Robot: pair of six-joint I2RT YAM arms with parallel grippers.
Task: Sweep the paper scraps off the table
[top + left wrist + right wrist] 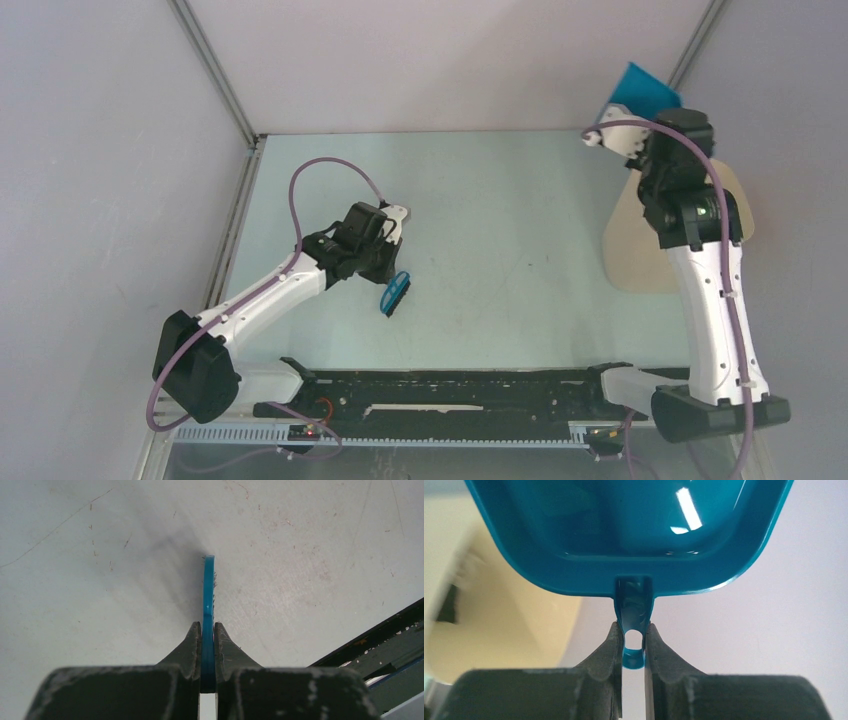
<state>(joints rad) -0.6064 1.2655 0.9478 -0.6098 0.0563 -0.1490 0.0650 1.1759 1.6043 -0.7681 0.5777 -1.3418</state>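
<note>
Brush [208,587] in left pincer [208,628] (dustpan [634,530], right pincer [633,630])

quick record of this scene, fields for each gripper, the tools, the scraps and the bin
left gripper: shut on brush, over the table
right gripper: shut on dustpan handle, raised by the bin
paper scraps: none visible on the table
dustpan inside: no scraps in the visible part
</note>
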